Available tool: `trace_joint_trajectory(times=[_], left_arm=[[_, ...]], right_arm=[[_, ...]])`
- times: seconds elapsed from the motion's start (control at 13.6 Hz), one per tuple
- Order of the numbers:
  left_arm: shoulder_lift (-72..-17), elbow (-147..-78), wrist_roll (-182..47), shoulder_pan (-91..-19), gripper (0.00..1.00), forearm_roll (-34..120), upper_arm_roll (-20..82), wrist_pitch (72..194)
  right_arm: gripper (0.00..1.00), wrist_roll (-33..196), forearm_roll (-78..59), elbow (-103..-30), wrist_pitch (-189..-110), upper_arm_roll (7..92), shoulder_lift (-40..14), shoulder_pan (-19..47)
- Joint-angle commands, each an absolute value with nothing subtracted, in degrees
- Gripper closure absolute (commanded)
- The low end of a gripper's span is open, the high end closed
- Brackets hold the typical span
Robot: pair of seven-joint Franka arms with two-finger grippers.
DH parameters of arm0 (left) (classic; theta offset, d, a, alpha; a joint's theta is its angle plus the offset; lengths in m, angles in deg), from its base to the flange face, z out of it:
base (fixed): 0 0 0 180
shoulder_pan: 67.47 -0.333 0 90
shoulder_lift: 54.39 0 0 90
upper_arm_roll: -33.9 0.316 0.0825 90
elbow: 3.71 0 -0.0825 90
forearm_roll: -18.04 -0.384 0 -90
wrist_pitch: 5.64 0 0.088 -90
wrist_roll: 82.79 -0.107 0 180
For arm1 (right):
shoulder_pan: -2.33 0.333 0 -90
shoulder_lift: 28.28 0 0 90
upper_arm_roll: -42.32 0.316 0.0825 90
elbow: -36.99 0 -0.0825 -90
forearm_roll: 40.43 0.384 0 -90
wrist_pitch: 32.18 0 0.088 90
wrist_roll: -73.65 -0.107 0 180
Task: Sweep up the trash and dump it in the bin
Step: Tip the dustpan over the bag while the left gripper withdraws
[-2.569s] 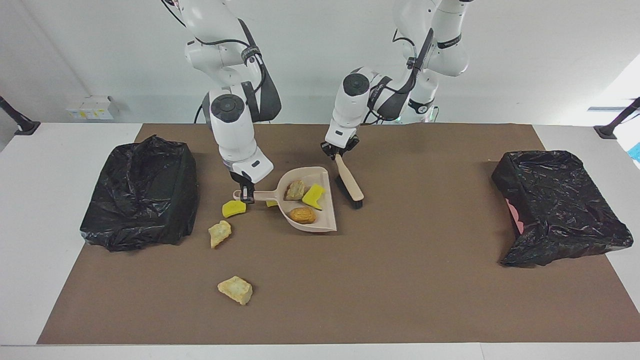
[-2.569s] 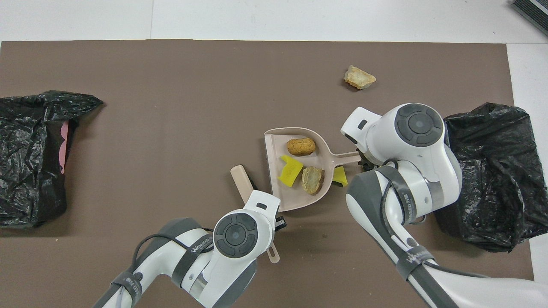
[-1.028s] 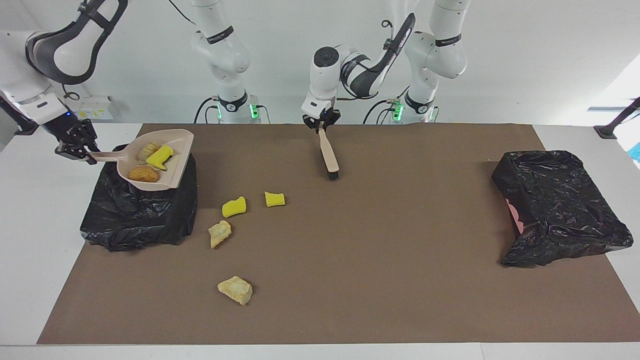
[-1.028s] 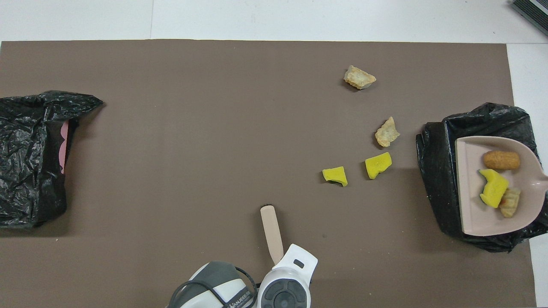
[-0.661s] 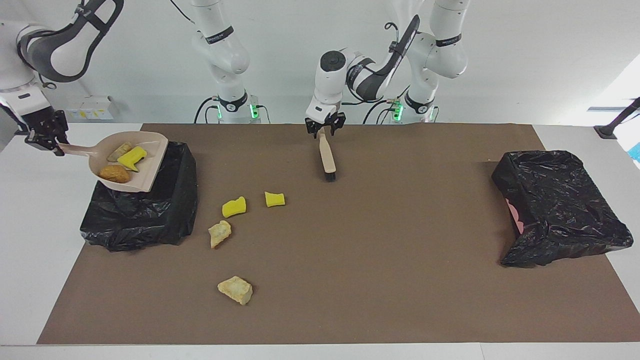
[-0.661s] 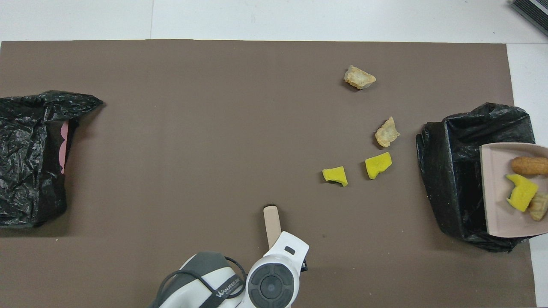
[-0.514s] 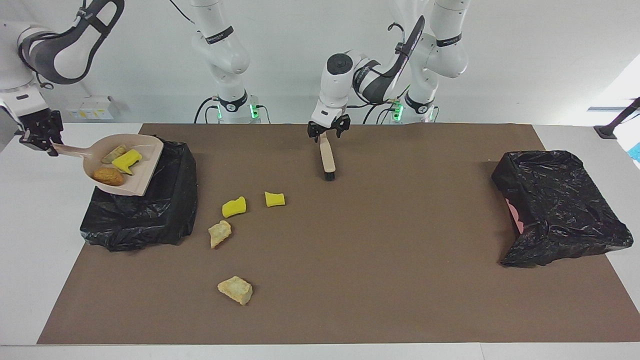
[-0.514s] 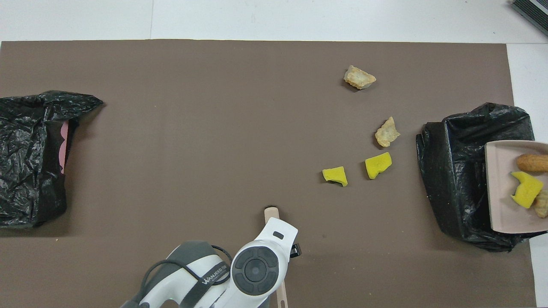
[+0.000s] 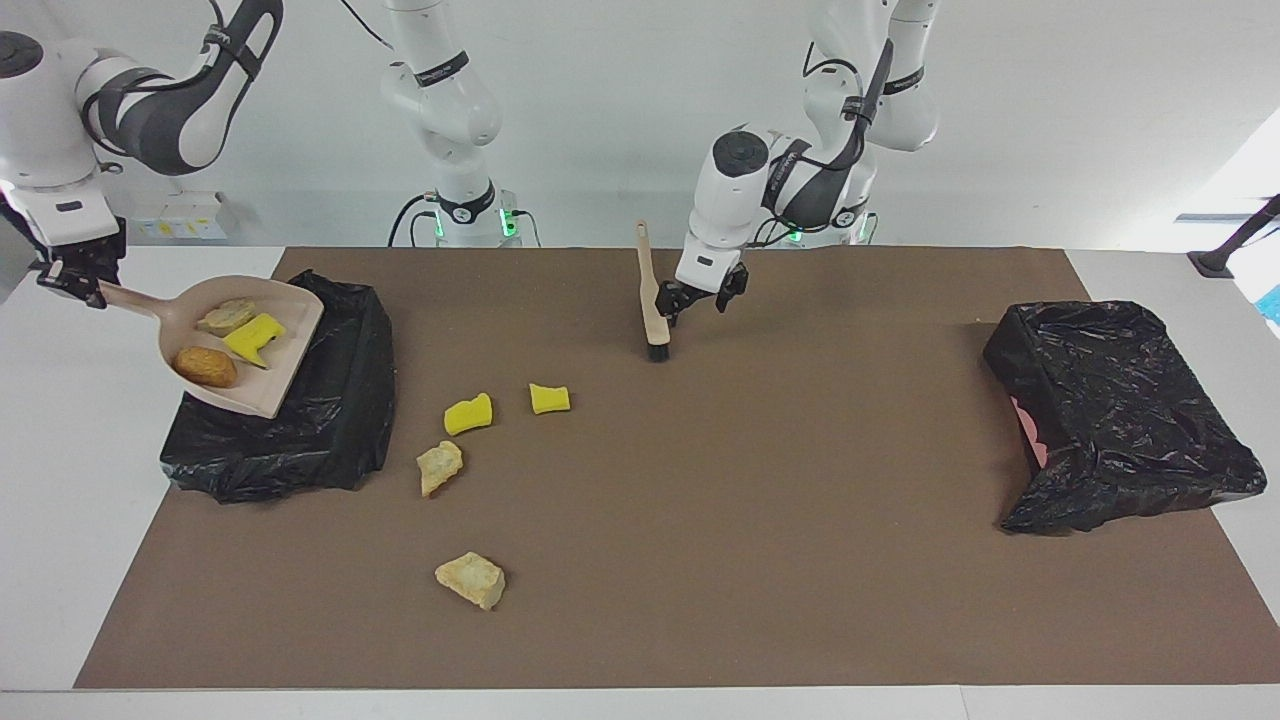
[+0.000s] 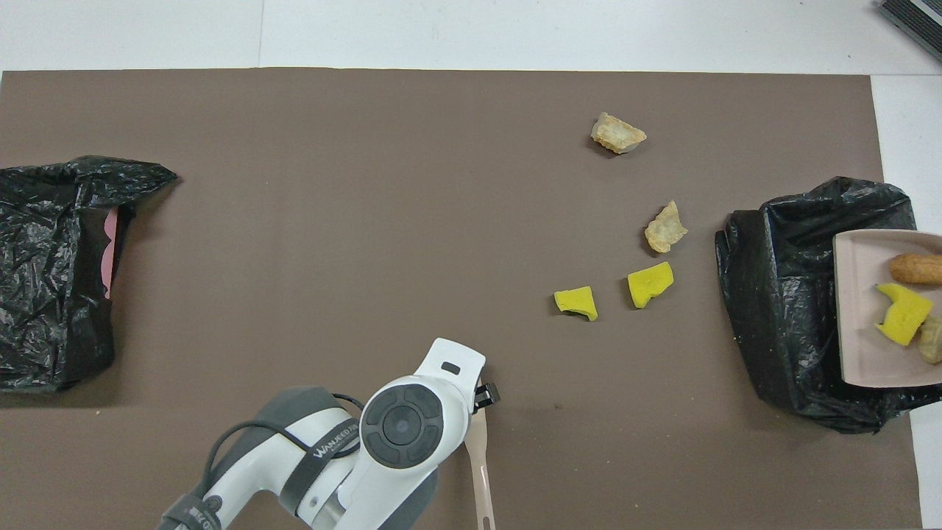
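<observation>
Dumping is the step in hand. Your right gripper (image 9: 82, 284) is clamped on the handle of the dustpan (image 9: 262, 388), which hangs over the black bin (image 9: 330, 430) at the right arm's end of the table, lip tilted down toward the bag's mouth. Three pieces of trash ride in it: the brown lump (image 9: 205, 366), a yellow sponge piece (image 9: 255, 335) and a beige chunk (image 9: 228, 317). Your next move, as I judge it, is to tip the pan steeper so they slide off into the opening and not onto the rim.

Four scraps lie on the mat beside that bin: two yellow (image 9: 468, 413) (image 9: 549, 398) and two beige (image 9: 439, 466) (image 9: 470, 580).

Your left gripper (image 9: 700, 293) stands with fingers spread just beside the brush (image 9: 652, 300), which stands on its bristles, unheld. You will need it for the second sweep.
</observation>
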State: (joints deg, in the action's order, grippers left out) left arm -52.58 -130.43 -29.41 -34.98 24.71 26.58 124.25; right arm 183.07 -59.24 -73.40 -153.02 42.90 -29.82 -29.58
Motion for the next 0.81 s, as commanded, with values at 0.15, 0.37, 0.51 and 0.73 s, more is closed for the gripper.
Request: trace_joint_trajectory(times=[0.15, 0.37, 0.51, 0.73], left_arm=[[-47.89, -125.18, -43.12, -45.39, 0.0, 22.97, 25.99, 124.09], [-47.27, -122.37, -51.04, -50.49, 0.0, 20.51, 25.99, 124.0], [-47.45, -118.52, -55.69, -54.08, 0.0, 20.42, 25.99, 121.74], [-47.71, -112.97, -68.42, -58.13, 0.0, 20.5, 25.99, 114.97]], right_arm=[[1.0, 174.74, -67.13, -79.8, -153.2, 43.11, -36.45, -27.81], [1.0, 168.42, -73.81, -84.11, -154.34, 43.28, -39.61, -25.45], [1.0, 163.33, -79.24, -85.35, -154.26, 43.46, -40.41, -23.17], [1.0, 156.72, -85.5, -87.19, -152.07, 43.46, -42.69, -18.87]])
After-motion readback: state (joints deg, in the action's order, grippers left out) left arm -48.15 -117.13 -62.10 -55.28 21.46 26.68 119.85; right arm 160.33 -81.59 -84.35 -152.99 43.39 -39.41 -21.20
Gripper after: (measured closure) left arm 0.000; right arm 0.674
